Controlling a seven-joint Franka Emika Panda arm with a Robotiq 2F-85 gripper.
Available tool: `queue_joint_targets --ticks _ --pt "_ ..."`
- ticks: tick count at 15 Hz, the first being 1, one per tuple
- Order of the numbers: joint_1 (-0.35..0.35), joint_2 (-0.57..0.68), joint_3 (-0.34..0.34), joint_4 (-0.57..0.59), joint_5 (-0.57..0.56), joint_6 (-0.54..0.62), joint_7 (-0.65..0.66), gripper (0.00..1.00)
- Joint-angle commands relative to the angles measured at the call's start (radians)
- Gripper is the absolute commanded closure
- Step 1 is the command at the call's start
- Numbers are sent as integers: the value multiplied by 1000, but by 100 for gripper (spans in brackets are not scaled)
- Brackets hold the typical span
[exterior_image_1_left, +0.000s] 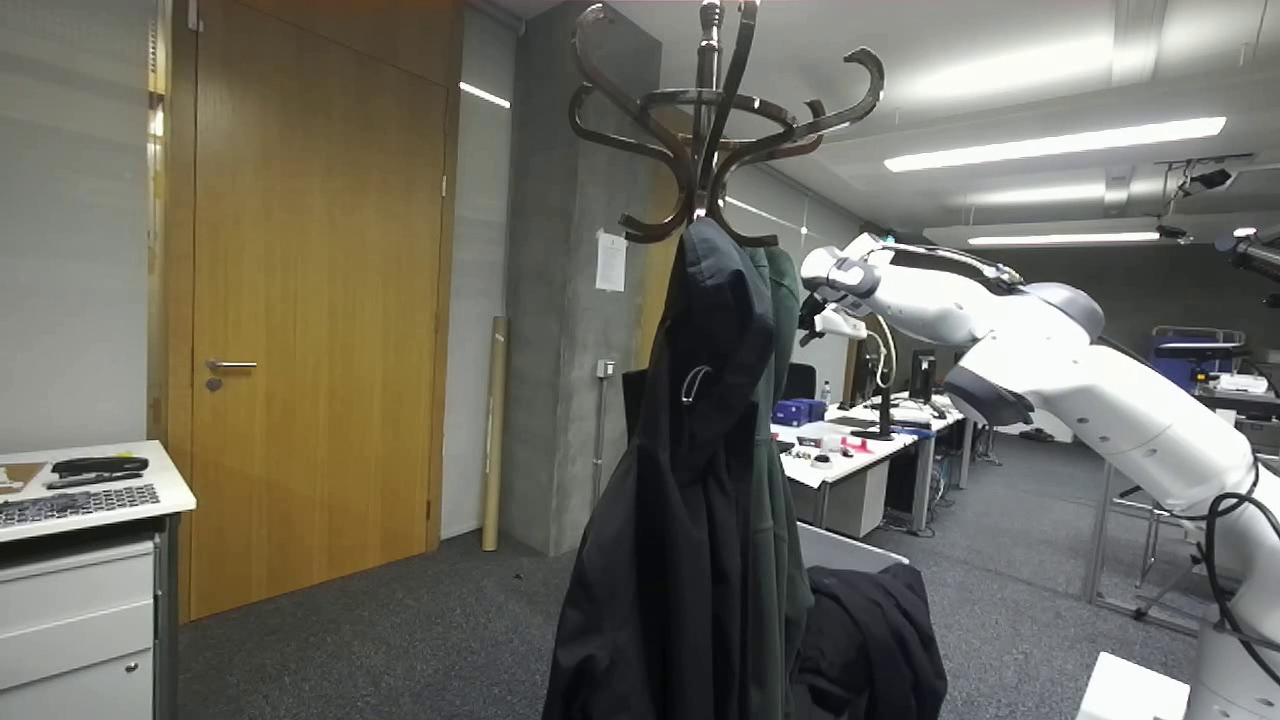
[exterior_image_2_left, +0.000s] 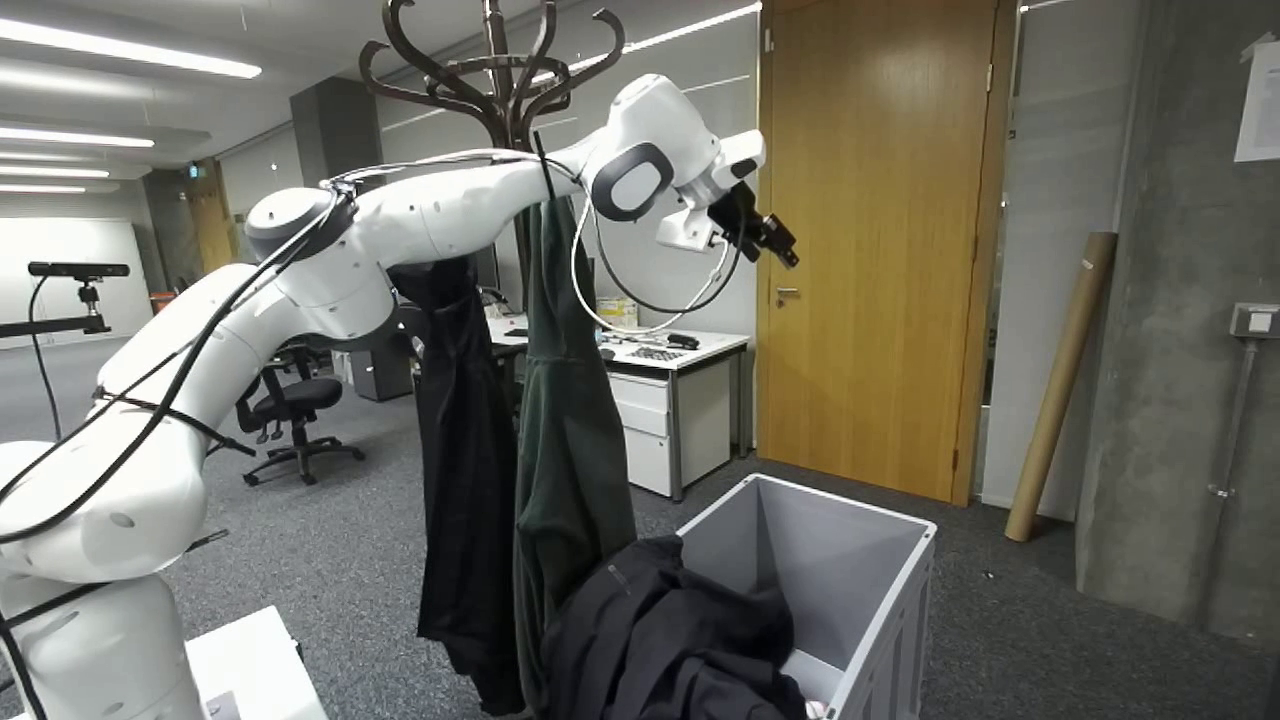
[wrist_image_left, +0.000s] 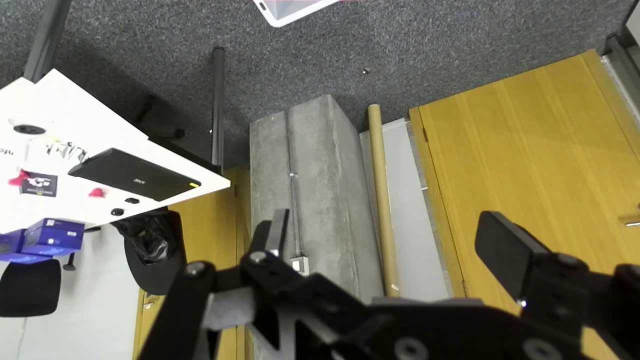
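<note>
Pincer (wrist_image_left: 384, 225): spread wide in midair, its fingers (wrist_image_left: 502, 250) gripping nothing.
Black garment (exterior_image_2_left: 670, 640): we find it draped over one edge of the grey crate (exterior_image_2_left: 845, 565), below the pincer and well apart from it (in the wrist view we glimpse only a corner of the crate).
Coat stand (exterior_image_1_left: 703, 185): a black jacket (exterior_image_1_left: 690, 430) and a dark green garment (exterior_image_1_left: 778, 470) hang from it, both apart from the pincer.
Cardboard tube (wrist_image_left: 383, 200): leaning beside the concrete column (wrist_image_left: 310, 160), well beyond the pincer, though we see it through the gap between its fingers.
</note>
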Motion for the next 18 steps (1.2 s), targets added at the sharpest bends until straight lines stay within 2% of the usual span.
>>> queue_joint_targets --ticks 1,5,8,12,18 --pt "-5 46 -25 37 -34 11 -23 0" --pt "-9 78 -50 72 -88 -2 -37 0" --pt "-6 108 -52 91 -135 0 -93 0" --pt "32 169 -44 71 -179 14 -248 0" --pt "110 258 -35 23 -183 33 -530 0"
